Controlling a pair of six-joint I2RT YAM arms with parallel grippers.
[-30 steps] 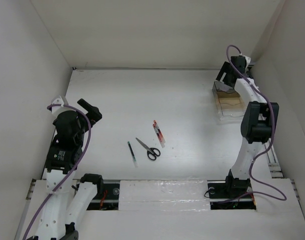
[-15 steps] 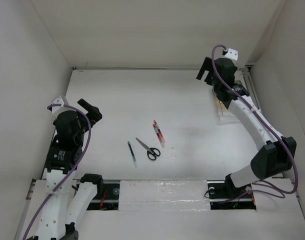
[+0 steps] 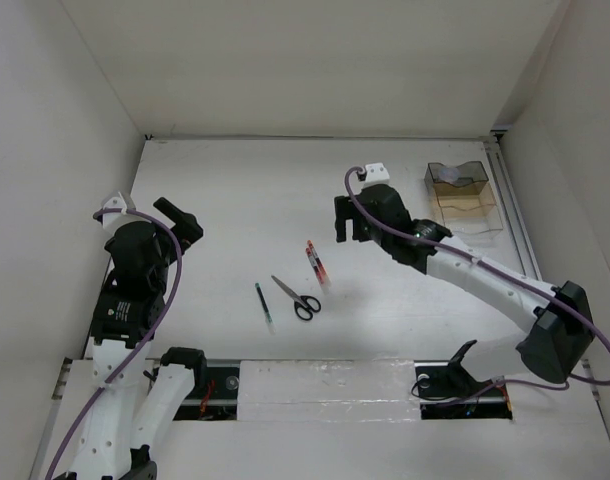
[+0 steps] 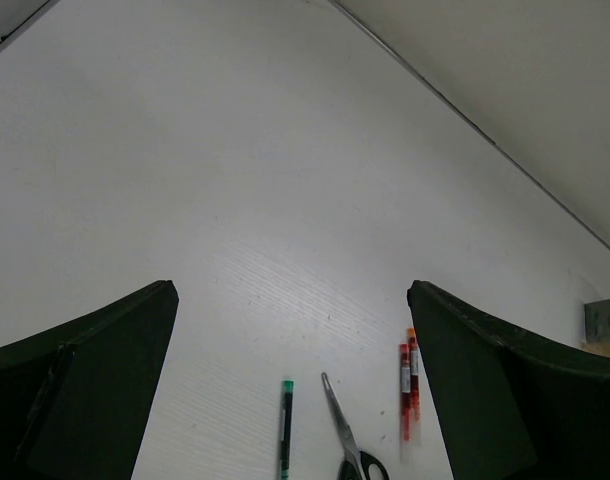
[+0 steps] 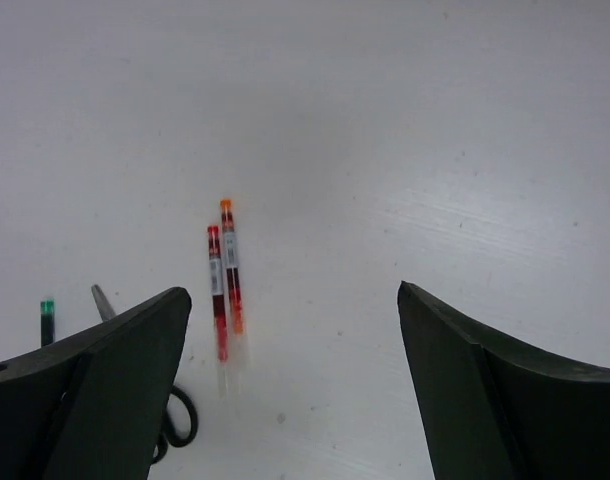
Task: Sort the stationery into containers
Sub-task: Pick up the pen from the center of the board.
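Black-handled scissors (image 3: 297,297) lie mid-table, with a thin dark green-capped pen (image 3: 265,306) to their left and two red-and-white pens (image 3: 318,266) side by side to their right. The smoky-brown organiser (image 3: 467,205) stands at the back right; a greyish roll-like shape (image 3: 451,178) shows in its far compartment. My right gripper (image 3: 345,222) is open and empty, above the table just behind and right of the red pens (image 5: 225,285). My left gripper (image 3: 180,222) is open and empty at the left, well away from the items. The left wrist view shows pen (image 4: 285,430), scissors (image 4: 340,430) and red pens (image 4: 408,385).
White walls close in the table at the left, back and right. A rail (image 3: 515,215) runs along the right edge beside the organiser. The arm bases sit at the near edge.
My right arm has swung from the organiser at the back right to the middle of the table, ending near the red pens. The left arm and the items have not moved.
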